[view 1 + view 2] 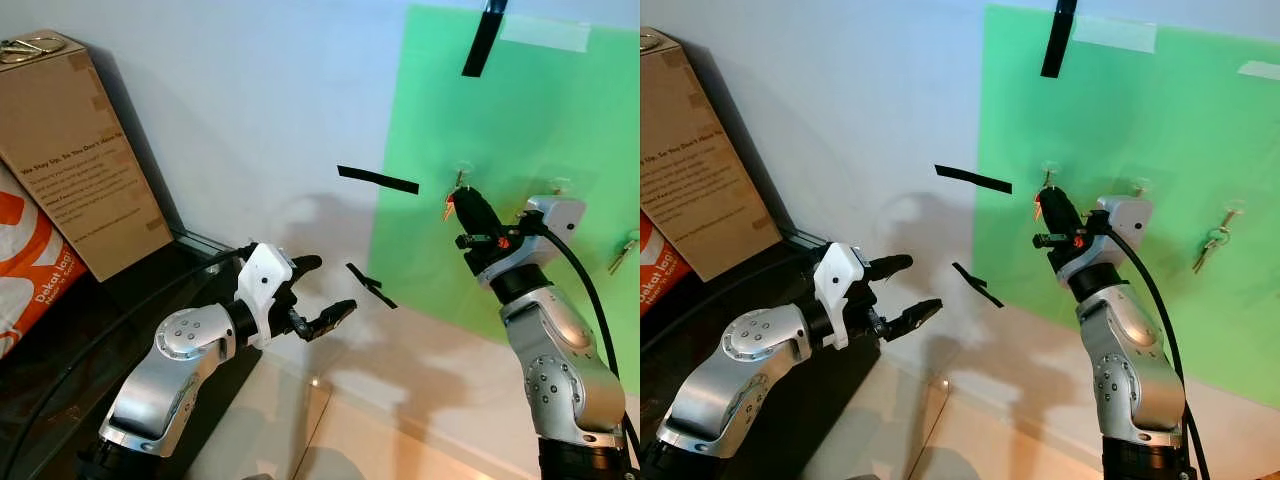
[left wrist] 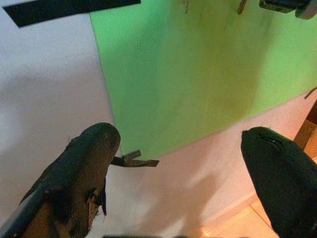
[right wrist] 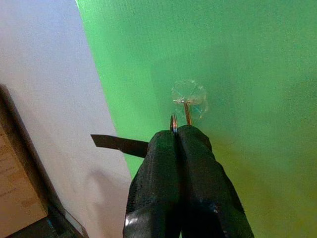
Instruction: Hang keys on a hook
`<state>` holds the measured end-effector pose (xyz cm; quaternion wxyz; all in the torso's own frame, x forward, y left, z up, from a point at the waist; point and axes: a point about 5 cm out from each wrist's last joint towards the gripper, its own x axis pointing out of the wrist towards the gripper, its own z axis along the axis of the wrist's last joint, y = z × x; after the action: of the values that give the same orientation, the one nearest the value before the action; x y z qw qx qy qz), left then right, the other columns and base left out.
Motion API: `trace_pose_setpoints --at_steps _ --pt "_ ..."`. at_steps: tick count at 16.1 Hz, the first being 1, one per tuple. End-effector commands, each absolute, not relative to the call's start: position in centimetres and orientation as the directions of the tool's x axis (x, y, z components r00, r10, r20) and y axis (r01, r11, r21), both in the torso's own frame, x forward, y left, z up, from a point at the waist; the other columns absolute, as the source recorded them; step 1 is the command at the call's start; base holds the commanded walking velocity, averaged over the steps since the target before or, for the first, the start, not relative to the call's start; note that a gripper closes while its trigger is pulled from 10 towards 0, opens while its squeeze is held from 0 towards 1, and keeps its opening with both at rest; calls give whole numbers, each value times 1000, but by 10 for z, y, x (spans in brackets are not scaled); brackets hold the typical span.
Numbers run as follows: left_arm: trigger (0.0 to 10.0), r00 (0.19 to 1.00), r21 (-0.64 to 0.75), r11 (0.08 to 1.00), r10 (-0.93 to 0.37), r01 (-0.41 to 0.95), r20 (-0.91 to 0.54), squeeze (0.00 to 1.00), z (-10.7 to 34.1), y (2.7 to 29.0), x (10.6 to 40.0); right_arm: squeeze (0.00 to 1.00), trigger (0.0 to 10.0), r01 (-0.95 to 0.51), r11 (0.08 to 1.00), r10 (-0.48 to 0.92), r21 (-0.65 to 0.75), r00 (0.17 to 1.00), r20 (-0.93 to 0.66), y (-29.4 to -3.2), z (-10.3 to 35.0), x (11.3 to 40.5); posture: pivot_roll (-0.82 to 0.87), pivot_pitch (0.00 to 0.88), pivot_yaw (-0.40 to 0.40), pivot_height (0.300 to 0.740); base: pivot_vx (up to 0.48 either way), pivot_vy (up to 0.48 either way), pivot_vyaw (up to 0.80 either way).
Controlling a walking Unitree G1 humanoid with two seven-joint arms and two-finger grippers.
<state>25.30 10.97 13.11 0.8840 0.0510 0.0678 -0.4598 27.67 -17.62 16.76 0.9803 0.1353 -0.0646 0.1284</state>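
While clamping the key ring [image 3: 174, 122] edge-on between the shut fingertips of the right gripper [image 3: 177, 133] just beside the clear hook [image 3: 188, 103] on the green sheet [image 1: 520, 130], needs a small sideways nudge, then a gentle drop over the prong, leaving the left gripper [image 1: 325, 290] spread wide and empty, well off that hook.

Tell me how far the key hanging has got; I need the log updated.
Done: one set of keys hangs on the far hook. In hand: the right pincer, shut on a key ring, sits just below the clear hook. Left: slipping the ring on. The left pincer is open.
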Motion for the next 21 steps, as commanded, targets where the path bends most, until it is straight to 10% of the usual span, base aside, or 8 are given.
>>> trace_pose_setpoints --at_steps 1,21 --pt "10000 556 35 559 -814 829 -167 67 135 110 252 0 10000 -285 923 242 260 953 184 -173 173 277 -57 0 45 740 0 0 0" --pt "10000 539 32 542 -824 840 -173 67 137 109 252 0 10000 -99 886 128 452 991 -34 -185 143 283 -56 0 52 740 0 0 0"
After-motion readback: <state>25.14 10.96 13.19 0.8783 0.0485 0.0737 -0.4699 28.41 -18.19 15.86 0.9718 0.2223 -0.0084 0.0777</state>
